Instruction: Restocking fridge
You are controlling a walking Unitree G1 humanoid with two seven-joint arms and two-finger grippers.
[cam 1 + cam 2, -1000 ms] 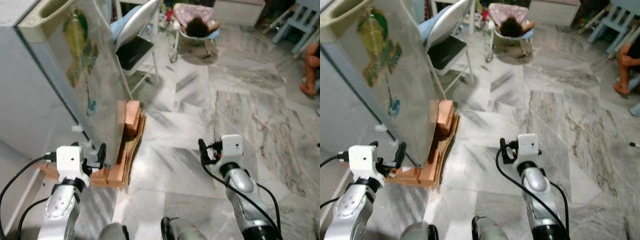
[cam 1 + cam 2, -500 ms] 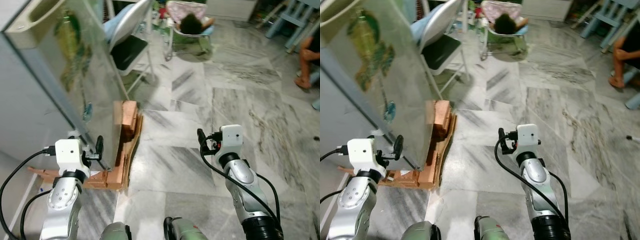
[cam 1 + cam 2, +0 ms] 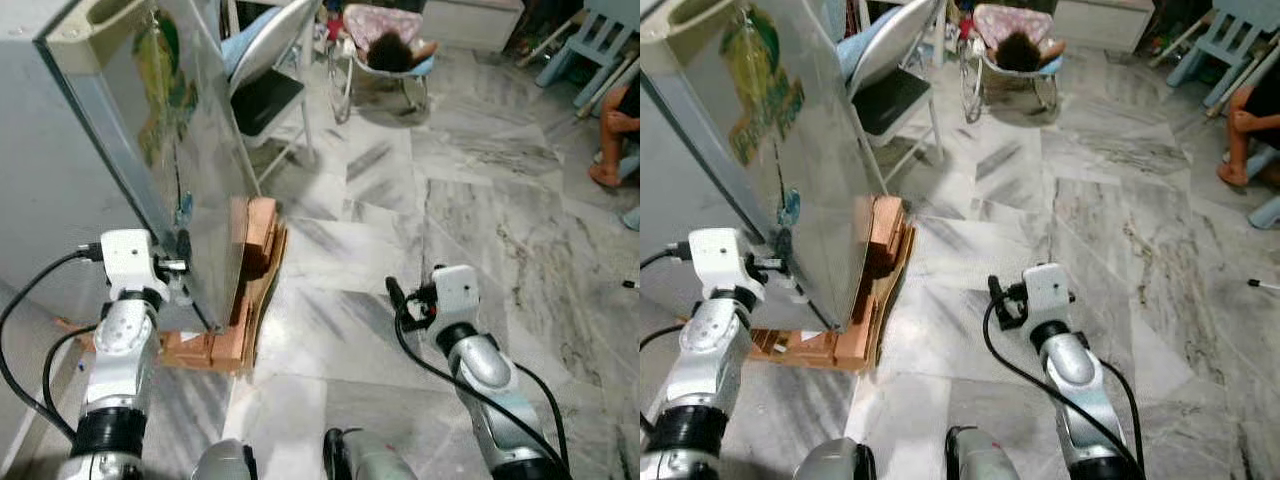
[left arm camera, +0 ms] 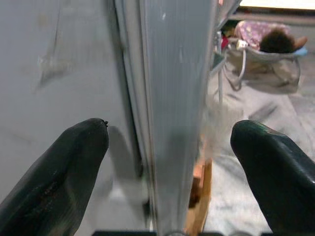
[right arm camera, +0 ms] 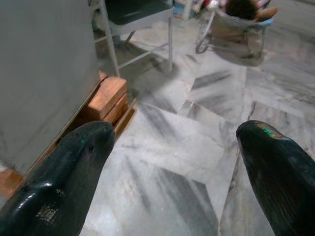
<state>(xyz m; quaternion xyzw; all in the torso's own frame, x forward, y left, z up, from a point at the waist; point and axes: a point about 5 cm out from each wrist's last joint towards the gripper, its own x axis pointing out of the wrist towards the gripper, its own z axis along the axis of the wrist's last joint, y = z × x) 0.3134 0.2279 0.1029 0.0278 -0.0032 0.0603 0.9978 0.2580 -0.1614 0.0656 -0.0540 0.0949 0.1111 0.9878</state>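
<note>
Fridge [image 3: 120, 130] (one), left pincer [image 4: 167, 162] astride door edge

Fridge [image 3: 70, 150] pale grey; its door [image 3: 195, 150] silvery, bearing a green-and-yellow sticker [image 3: 165, 75]. Floor [image 3: 480, 210] white marble with grey streaks; wooden blocks [image 3: 255, 235] under the fridge orange-brown. Folding chair [image 3: 265, 100] with black seat, white frame; both claws, left [image 4: 170, 162] and right [image 5: 170, 167], glossy black.

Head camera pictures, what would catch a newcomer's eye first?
The tall silver fridge on the left, standing on wooden blocks, with the left gripper at its door edge, jaws open either side of it. The right gripper hangs open over the marble floor.
</note>
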